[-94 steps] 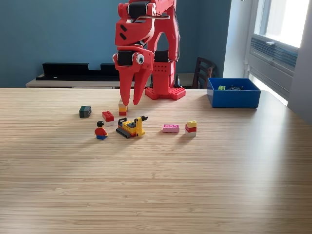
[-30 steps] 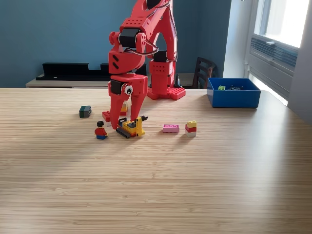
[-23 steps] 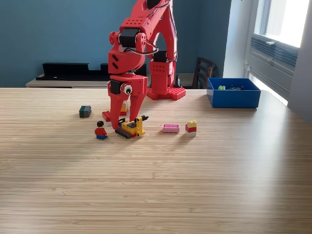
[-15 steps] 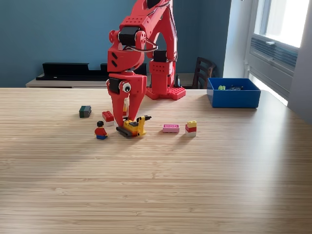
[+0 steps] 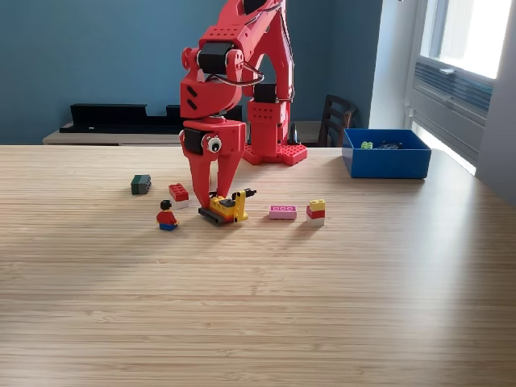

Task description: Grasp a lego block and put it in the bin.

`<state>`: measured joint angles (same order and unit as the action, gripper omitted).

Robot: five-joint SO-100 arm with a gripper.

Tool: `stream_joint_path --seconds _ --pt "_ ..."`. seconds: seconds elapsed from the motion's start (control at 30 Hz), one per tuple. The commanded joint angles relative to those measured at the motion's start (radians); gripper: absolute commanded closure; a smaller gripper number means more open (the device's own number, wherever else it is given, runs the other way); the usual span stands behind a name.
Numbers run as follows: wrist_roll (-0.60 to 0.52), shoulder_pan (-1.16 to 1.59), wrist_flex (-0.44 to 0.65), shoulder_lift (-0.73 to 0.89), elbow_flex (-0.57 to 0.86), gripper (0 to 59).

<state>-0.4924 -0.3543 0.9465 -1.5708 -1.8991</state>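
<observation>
My red gripper (image 5: 210, 200) points straight down at the table, left of centre in the exterior view. Its fingers are narrowed onto the rear of a small yellow lego vehicle (image 5: 228, 209), which rests on the wood and leans slightly. The blue bin (image 5: 387, 164) stands at the back right, well apart from the gripper, with a few small pieces inside. A red brick (image 5: 178, 193) and a minifigure (image 5: 167, 217) lie just left of the gripper.
A pink brick (image 5: 282, 212) and a red-and-yellow block (image 5: 316, 211) lie right of the vehicle. A dark green block (image 5: 140, 185) sits further left. The arm's red studded base (image 5: 274, 153) stands behind, and a chair (image 5: 337, 119) beyond the table.
The gripper came down from above the blocks to the table and narrowed its fingers. The yellow vehicle has slid a little to the right with the fingers against it.
</observation>
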Motion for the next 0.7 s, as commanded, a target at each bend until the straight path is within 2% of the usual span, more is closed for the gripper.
stream_joint_path --seconds 0.03,0.43,0.7 --pt "0.025 0.017 0.08 -0.034 0.129 58.5" --pt "0.101 0.179 0.431 -0.041 0.46 58.5" --pt "0.181 0.426 0.598 -0.04 0.637 58.5"
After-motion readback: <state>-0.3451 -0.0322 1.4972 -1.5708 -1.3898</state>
